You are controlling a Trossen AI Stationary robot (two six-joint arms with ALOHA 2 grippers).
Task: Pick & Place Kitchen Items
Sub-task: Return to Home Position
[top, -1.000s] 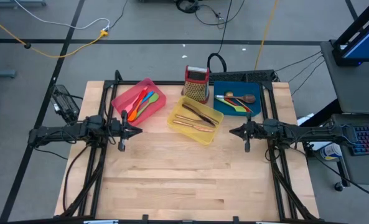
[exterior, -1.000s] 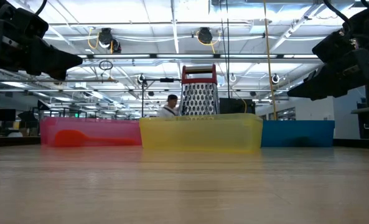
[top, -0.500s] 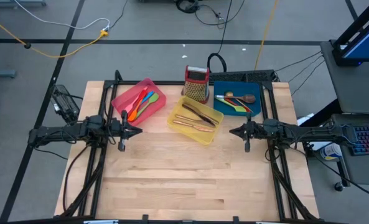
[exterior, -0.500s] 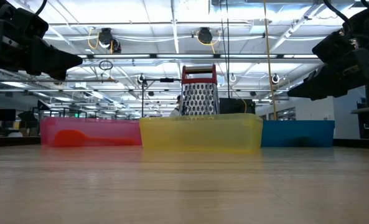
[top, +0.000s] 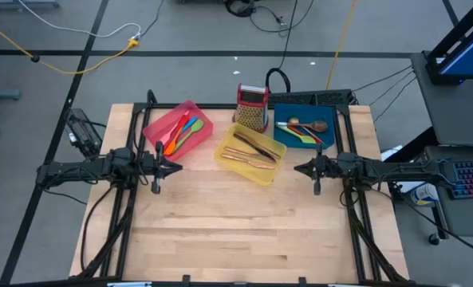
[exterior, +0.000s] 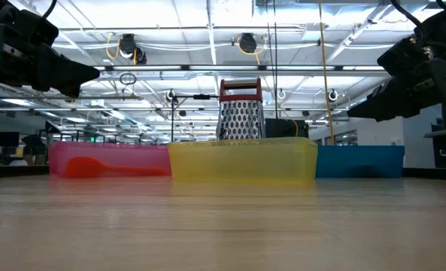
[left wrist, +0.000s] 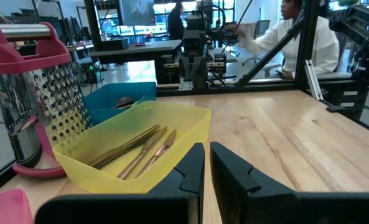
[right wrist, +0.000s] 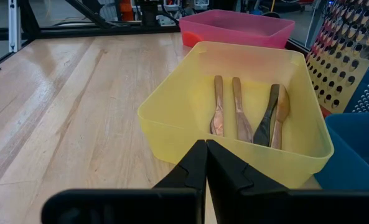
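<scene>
Utensils sorted in three trays, both arms hanging apart from them.
Silicone spatulas (top: 180, 131) lie in the pink tray (top: 165, 115), copper cutlery (top: 246, 155) and a black knife (right wrist: 268, 122) in the yellow tray (top: 270, 170), and spoons (top: 304, 127) in the blue tray (top: 329, 140) beside the grater (top: 252, 106). The left gripper (top: 175, 166) and the right gripper (top: 298, 168) hover over the table (top: 236, 223), fingers together.

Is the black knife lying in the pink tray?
No, the black knife lies in the yellow tray beside the copper cutlery.
</scene>
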